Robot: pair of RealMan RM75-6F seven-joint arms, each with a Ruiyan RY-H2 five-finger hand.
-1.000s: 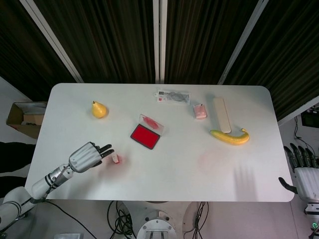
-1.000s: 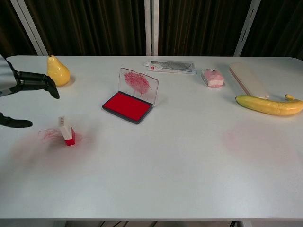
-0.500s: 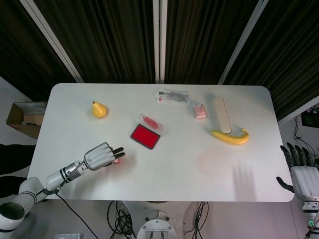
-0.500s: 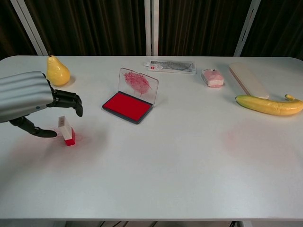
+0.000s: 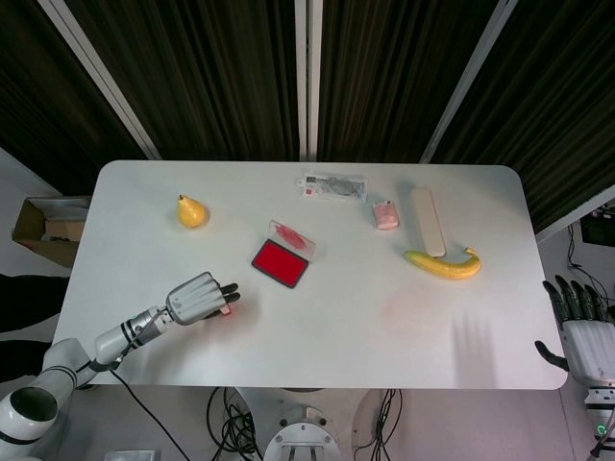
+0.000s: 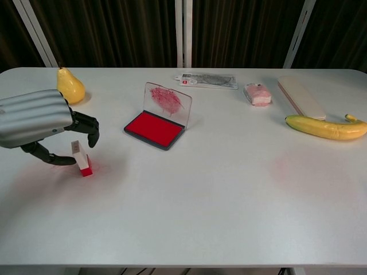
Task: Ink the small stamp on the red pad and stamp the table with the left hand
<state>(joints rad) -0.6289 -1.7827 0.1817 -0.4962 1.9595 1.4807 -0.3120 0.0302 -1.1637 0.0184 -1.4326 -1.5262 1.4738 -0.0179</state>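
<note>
Head view: the white table is being viewed from above. The left hand is being held low over the near-left part of the table, fingers curled toward the small stamp, which is mostly hidden under the fingertips. Whether it is being gripped cannot be told here. The red pad is lying open just beyond, well apart from the hand. The right hand is being held off the table's right edge, fingers spread, holding nothing. A pear and a banana are lying further off.

Chest view: the left hand is being lowered around the small stamp, which is standing upright, red base on the table, on a faint red smear. The thumb is being brought in from the left and the fingers from above and behind; actual contact cannot be made out. The red pad is being shown with its clear lid raised, to the stamp's right. The right hand is not being shown here.
</note>
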